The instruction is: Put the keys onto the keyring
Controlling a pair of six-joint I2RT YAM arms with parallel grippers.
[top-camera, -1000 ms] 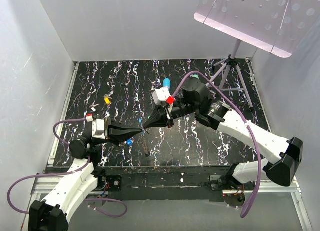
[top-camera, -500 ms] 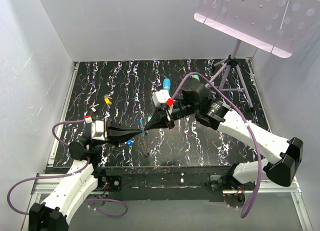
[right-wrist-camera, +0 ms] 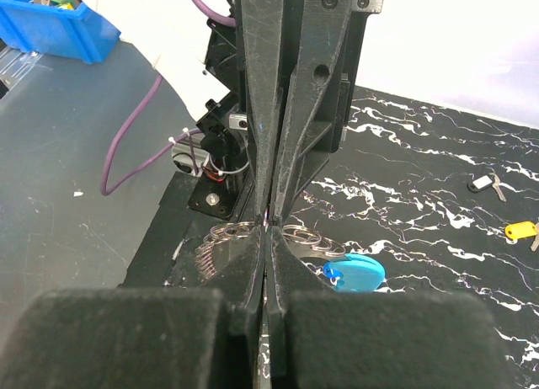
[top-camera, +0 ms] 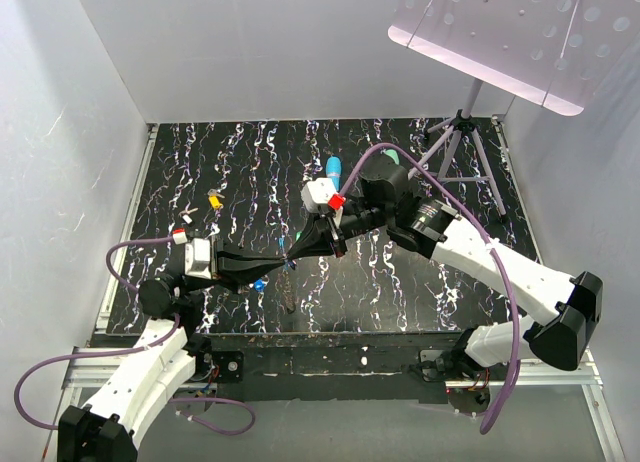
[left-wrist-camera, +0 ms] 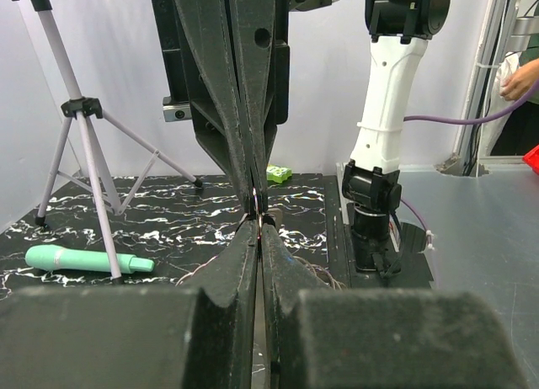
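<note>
The left claw (left-wrist-camera: pixel 258 229) and right claw (right-wrist-camera: pixel 268 237) are pinched closed tip to tip above the tabletop (top-camera: pixel 240 152), apparently on the keyring (right-wrist-camera: pixel 221 235) (the pinch is too fine to be sure), while the yellow key (top-camera: pixel 213 198) lies loose well to the left, nearer the left arm (top-camera: pixel 150 367).

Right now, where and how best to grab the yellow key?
The yellow key lies flat on the table, apart from the rest. Pinch its plastic head across the width, coming straight down; the thin metal blade likely offers too little to hold.
</note>
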